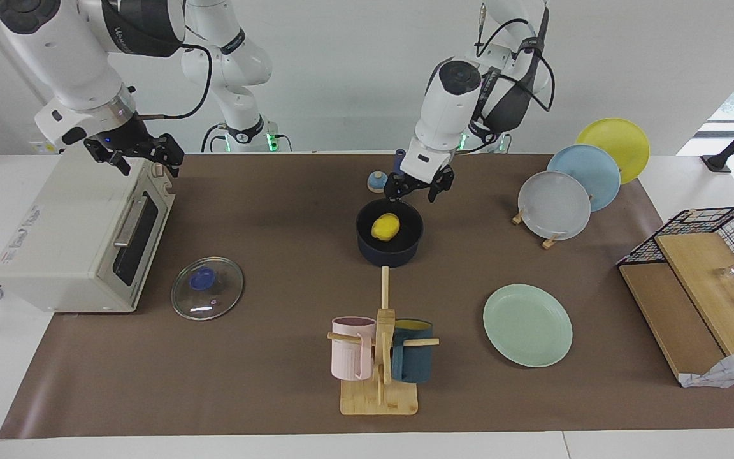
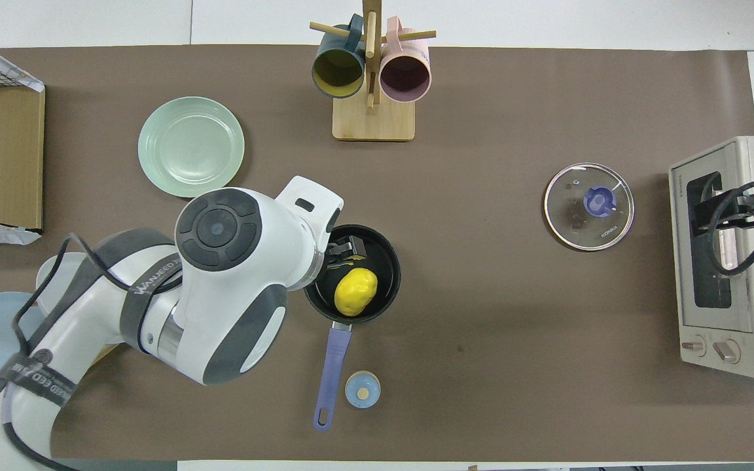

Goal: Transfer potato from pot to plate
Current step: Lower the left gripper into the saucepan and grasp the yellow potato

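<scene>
We are reaching for the small smooth yellow potato (image 1: pixel 385 227), which is lying inside the dark navy round saucepan (image 1: pixel 390 249) mid-table. Our left gripper (image 1: pixel 415 187) is hanging just above the pot's rim, fingers spread wide to straddle it. The pale mint-green round plate (image 1: pixel 527 326) is waiting empty nearby. Our right gripper (image 1: pixel 137 152) is idling open over the cream toaster oven (image 1: pixel 67 236).
</scene>
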{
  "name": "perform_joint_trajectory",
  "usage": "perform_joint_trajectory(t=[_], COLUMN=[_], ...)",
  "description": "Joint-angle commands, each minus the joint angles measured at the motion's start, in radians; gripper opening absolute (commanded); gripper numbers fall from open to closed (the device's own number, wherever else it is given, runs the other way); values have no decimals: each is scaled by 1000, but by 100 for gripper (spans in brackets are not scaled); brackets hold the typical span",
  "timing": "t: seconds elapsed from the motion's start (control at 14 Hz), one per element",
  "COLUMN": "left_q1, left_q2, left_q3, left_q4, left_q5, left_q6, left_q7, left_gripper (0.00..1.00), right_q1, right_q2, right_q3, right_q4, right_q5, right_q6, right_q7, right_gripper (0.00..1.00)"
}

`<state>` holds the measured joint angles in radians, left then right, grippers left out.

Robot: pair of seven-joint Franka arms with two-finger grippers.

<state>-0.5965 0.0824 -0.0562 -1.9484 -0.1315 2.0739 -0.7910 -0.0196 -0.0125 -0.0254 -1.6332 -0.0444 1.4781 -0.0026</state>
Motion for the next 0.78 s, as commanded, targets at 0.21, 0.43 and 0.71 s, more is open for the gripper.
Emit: perform_joint_trajectory(t=[0.21, 0.43, 0.71], left_q1=[-98, -111, -132], left_q2=[42, 48, 74], left_q3=[18, 18, 18], left_q4=[-75, -95, -132], left_q5=[3, 35, 36], left_q6=[104, 129, 190], left_q7=[-129, -157, -189], left_gripper=[100, 100, 100], right_q1=[-8, -10, -10], right_q2=[-15, -14, -14], right_q3=[4, 4, 4], right_q4=[-17, -17, -17], right_q5=[20, 20, 20], right_q6=[16, 16, 16], right_q7=[13, 13, 13], right_gripper=[100, 100, 100])
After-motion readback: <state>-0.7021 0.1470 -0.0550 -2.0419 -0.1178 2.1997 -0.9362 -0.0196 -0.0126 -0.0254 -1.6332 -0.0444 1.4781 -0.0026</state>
